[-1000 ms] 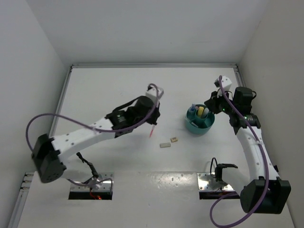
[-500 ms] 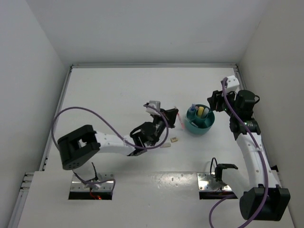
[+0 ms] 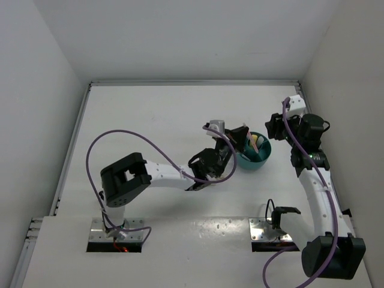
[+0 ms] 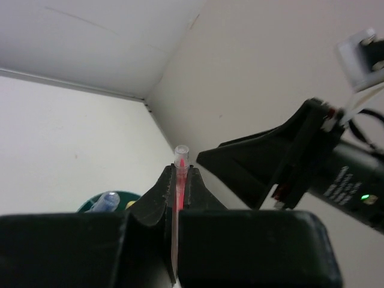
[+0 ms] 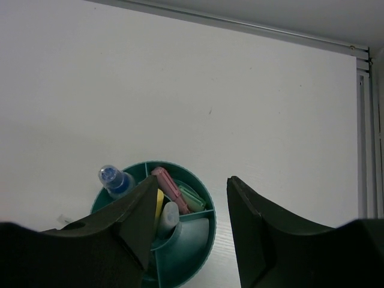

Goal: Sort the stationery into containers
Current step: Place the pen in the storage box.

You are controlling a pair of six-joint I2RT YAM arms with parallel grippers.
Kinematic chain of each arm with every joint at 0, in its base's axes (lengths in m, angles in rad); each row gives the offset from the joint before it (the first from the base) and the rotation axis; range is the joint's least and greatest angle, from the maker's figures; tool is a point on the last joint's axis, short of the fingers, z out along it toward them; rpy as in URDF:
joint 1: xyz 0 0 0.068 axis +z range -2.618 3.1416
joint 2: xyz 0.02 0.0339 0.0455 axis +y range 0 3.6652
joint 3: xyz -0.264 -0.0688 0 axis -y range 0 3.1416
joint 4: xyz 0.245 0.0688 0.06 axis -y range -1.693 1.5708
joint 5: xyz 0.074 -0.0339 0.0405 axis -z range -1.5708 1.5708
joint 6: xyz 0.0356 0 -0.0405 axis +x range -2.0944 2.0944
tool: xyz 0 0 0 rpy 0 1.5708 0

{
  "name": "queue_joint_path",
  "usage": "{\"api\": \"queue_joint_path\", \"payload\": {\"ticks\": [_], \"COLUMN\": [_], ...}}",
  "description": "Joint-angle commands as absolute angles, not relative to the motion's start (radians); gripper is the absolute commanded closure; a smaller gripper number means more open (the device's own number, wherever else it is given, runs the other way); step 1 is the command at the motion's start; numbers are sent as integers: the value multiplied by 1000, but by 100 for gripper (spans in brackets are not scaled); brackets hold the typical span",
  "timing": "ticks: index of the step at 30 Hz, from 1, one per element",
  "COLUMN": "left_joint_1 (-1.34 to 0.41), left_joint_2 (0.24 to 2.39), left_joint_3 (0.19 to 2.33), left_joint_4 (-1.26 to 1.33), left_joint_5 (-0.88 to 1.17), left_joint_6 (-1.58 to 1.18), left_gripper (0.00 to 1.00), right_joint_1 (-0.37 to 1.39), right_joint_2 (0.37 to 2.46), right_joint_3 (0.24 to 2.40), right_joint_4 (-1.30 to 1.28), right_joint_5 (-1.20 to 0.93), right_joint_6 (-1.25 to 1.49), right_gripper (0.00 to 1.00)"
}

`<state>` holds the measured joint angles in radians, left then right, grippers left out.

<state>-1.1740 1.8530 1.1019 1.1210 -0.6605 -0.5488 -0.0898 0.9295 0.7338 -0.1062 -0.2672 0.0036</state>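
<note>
A thin pink pen (image 4: 179, 180) is clamped upright in my shut left gripper (image 4: 179, 171), its clear cap poking above the fingertips. In the top view the left gripper (image 3: 240, 135) hovers at the left rim of the round teal cup (image 3: 259, 162). The cup (image 5: 213, 223) has inner dividers. It holds a blue-capped marker (image 5: 116, 180), a yellow highlighter (image 5: 158, 201), a pink stick (image 5: 170, 188), a green stick (image 5: 193, 197) and a white pen end (image 5: 168, 215). My right gripper (image 5: 192, 180) hangs open above the cup, holding nothing; in the top view the right gripper (image 3: 272, 127) is just right of the cup.
The right arm's black gripper body (image 4: 288, 162) is close in front of the left gripper. The table's raised back edge (image 5: 240, 27) runs behind the cup, and a metal rail (image 5: 375, 120) lines the right side. The left arm's forearm (image 3: 180, 175) lies across the table's middle.
The left arm has swung right, carrying the pink pen from the table's middle to the cup's left rim. The right gripper has opened and drawn slightly back to the right.
</note>
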Motion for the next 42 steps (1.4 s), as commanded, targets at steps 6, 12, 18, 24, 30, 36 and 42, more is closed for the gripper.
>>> {"api": "queue_joint_path", "payload": {"ticks": [6,12,18,24,30,36,42], "left_joint_1": [-1212,-1212,-1212,-1212,-1221,-1242,-1262], "left_joint_2": [1940,1992,2042,2065,2074,2052,1994], "left_joint_3": [1213,1223,1223,1223,1223,1223,1223], "left_joint_4": [1089,1060,1039,1008,996,986,1021], "left_joint_5": [-716,-755,-775,-805,-824,-833,-844], "left_joint_6": [-466,-466,-457,-475,-485,-434,-355], "left_gripper": [100,100,100,100,77,39,38], "right_joint_1": [-110,-120,-120,-129,-138,-147,-147], "right_joint_2": [896,887,878,877,877,877,877], "right_joint_3": [721,721,721,721,721,721,721], "right_joint_4": [-54,-44,-44,-44,-44,-44,-54], "right_joint_5": [-236,-236,-236,-245,-245,-255,-273], "right_joint_6": [31,40,49,49,58,58,58], "right_gripper": [50,50,50,50,50,50,50]}}
